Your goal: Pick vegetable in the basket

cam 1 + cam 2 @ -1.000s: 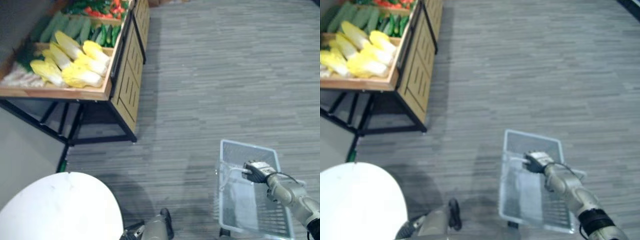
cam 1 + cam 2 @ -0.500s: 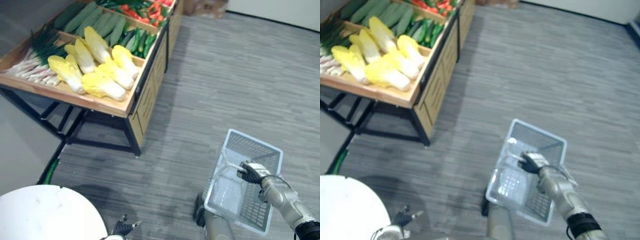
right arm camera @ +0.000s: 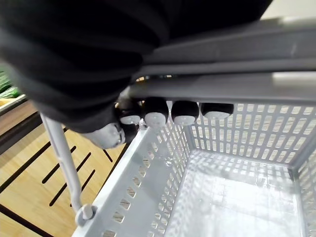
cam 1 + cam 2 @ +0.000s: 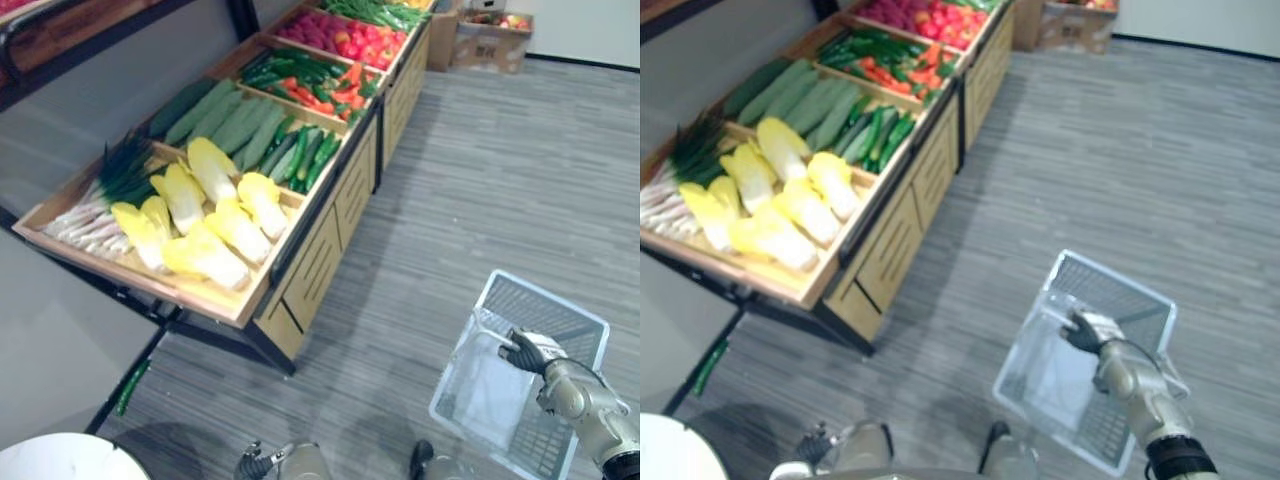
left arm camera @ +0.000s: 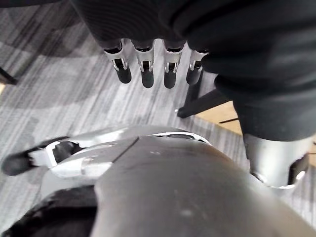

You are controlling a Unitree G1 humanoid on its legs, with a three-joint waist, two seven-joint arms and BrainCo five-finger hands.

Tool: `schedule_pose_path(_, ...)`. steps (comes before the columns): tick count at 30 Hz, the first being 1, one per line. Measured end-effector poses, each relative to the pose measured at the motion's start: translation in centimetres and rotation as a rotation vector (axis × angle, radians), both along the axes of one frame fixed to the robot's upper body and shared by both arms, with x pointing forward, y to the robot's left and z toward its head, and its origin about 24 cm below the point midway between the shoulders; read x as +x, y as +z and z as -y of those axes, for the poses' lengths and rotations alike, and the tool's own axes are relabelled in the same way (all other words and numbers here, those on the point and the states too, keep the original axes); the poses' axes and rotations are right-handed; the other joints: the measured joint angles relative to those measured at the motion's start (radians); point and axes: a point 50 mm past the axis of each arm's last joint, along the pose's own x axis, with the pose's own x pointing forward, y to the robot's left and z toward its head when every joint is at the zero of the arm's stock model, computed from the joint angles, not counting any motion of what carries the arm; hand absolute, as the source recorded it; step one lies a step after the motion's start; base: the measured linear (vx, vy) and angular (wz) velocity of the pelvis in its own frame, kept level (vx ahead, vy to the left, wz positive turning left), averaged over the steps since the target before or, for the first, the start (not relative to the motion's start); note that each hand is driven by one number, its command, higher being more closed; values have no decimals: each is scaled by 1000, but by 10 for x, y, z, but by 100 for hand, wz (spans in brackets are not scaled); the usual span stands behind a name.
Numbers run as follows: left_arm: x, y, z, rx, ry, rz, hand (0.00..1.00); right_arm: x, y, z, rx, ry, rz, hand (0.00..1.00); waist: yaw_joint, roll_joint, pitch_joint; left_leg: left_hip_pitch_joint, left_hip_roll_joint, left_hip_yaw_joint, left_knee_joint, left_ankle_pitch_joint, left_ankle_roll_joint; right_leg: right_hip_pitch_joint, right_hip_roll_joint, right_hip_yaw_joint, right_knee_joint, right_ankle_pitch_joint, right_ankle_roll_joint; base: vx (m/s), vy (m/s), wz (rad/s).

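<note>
1. The vegetables are nearly all on the stand. The yellow cabbages [image 4: 215,225] sit left of centre in the head view, on the sloped wooden surface [image 4: 318,262], with cucumbers [image 4: 300,160] just above them. Each cabbage lies lengthwise down the slope, running roughly upper left to lower right.
2. The basket [image 4: 550,296] is way off in the lower right, well apart from the produce, and no vegetable is visible inside it.
3. The right hand [image 4: 527,352] is busy, with its fingers [image 3: 157,112] curled round the basket's handle.
4. The left hand [image 5: 143,69] hangs at the bottom edge, left of centre. Its fingers are straight, slightly apart and holding nothing.
5. So the cabbages lie up and to the left of both hands. The left one looks nearer and it's the free one, so that's probably the hand to reach with, coming in across a cabbage's long axis.
</note>
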Motion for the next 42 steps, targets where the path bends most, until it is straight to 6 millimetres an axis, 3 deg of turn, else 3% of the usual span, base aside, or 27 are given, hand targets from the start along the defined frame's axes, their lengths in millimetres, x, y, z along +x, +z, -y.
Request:
schedule_pose_path(2,1,0,0,-1,5,5,0,-4,-3,2,1,-8,-14,100,7,-1,0,-27,-50,33,-280,5,-1,48,-8,-22,-30,7,44,440,122,19)
schedule_pose_path(3,-1,-1,3,-8,7,-6,0,-7,-4,5,-5,-13,-21,100,8,13,-8,-14,-92,55,-517,105,7,69,-6,-35,-37,-9,73,347,147,21)
schedule_pose_path(4,-5,-2,5,-12,6,-16,0,-9,-5,7,-13,-14,-29,100,9,30,-14,-9,-98,63,-611,213,10,81,6,-39,-36,-22,93,496,230,54)
schedule_pose_path(5,-6,-2,0,6,0,-35,0,-16,-15,2,12,-17,-63,100,0,1,-23,19,-142,86,-662,208,96,109,-23,-55,-35,-48,129,472,217,44)
schedule_pose_path(7,-4,-1,-5,19,0,-26,0,-15,-14,-2,17,2,-58,100,10,-39,-24,29,-182,96,-686,200,104,109,-59,-53,-36,-48,129,309,112,29)
schedule_pose_path(9,-4,0,-9,28,-4,-31,0,-8,-10,-5,15,25,-36,100,14,-58,-25,54,-211,119,-713,183,117,106,-90,-33,-9,-45,133,298,99,-3)
schedule_pose_path(12,-11,-1,-11,37,-16,-56,0,4,-7,-21,20,96,-21,100,27,-60,-25,162,-222,168,-791,140,96,13,-146,42,255,-34,152,193,75,-45)
schedule_pose_path(13,-11,-1,-14,50,-37,-59,0,4,-11,-28,36,113,-27,100,25,-68,-28,192,-225,169,-809,129,94,-61,-174,80,426,6,182,104,29,-17)
schedule_pose_path(15,-9,2,-21,74,-56,-56,0,2,-18,-38,56,132,-44,100,14,-77,-36,226,-223,150,-841,122,100,-175,-183,165,624,111,203,165,5,16)
schedule_pose_path(17,0,6,-25,94,-52,-29,0,8,-12,-36,42,124,-16,100,9,-80,-38,231,-213,110,-846,128,106,-221,-193,163,684,44,176,207,-53,56)
schedule_pose_path(18,6,7,-26,102,-51,-10,0,7,-15,-33,30,113,-34,100,10,-80,-38,231,-210,69,-840,133,98,-220,-218,127,655,15,135,200,-86,92)
schedule_pose_path(20,14,11,-27,113,-41,27,0,4,-23,-30,6,103,-74,100,13,-76,-35,218,-192,6,-830,134,84,-222,-227,141,564,2,113,173,-126,100)
schedule_pose_path(23,15,14,-38,145,-34,18,0,5,-22,-30,3,103,-76,100,15,-74,-42,143,-146,-158,-806,124,7,-257,-187,374,394,7,108,145,-376,118)
schedule_pose_path(25,15,15,-44,166,-28,12,0,4,-22,-30,7,103,-76,100,11,-83,-44,116,-135,-229,-794,136,-47,-242,-178,432,340,25,156,79,-458,129)
schedule_pose_path(26,18,17,-49,180,-13,22,0,2,-24,-32,12,109,-87,100,17,-104,-42,113,-123,-290,-803,161,-92,-194,-192,370,236,45,190,86,-629,137)
schedule_pose_path(28,15,17,-52,184,37,28,0,8,-20,-35,13,123,-69,100,37,-105,-45,103,-95,-320,-819,193,-131,-165,-169,301,226,-95,242,21,-754,76)
schedule_pose_path(29,9,9,-35,114,112,12,0,19,-12,-34,-8,133,-45,100,47,-46,-37,72,-19,-329,-835,261,-120,-172,-95,241,256,-159,204,-53,-659,39)
schedule_pose_path(30,7,7,-30,97,124,6,0,21,-10,-33,-13,134,-40,100,43,-41,-36,63,-7,-326,-837,283,-105,-172,-82,226,266,-162,198,-78,-576,70)
schedule_pose_path(31,1,2,-22,64,146,-11,0,16,-17,-32,-15,133,-69,100,40,-28,-38,56,6,-302,-856,386,-15,-164,-69,175,306,-183,161,-87,-462,93)
schedule_pose_path(32,-7,-1,-18,42,172,-27,0,10,-22,-33,-10,135,-89,100,39,-51,-27,55,13,-234,-848,445,40,-142,-73,124,318,-198,131,-71,-435,96)
schedule_pose_path(33,-9,-1,-18,36,200,-27,0,8,-23,-33,-4,132,-93,100,39,-56,-28,47,13,-172,-801,425,51,-126,-73,98,314,-211,109,-63,-465,84)
schedule_pose_path(34,-17,-2,-21,37,216,-50,0,3,-25,-28,-4,105,-99,100,35,-57,-27,47,7,-33,-703,362,50,-103,-71,62,312,-219,94,-28,-309,57)
schedule_pose_path(36,-22,-2,-23,41,232,-57,0,-6,-30,-22,-2,73,-121,100,24,-56,-27,47,-7,43,-671,339,26,-83,-71,20,298,-218,86,-42,-216,65)
schedule_pose_path(39,-28,-3,-24,42,244,-77,0,-22,-41,-17,3,42,-169,100,15,-55,-26,51,-40,103,-536,184,-3,-62,-75,-18,253,-207,67,-17,-78,35)
schedule_pose_path(42,-24,-2,-25,46,239,-67,0,-28,-48,-12,7,0,-203,100,12,-38,-31,73,-65,111,-607,171,0,-59,-71,-26,217,-174,82,-25,67,16)
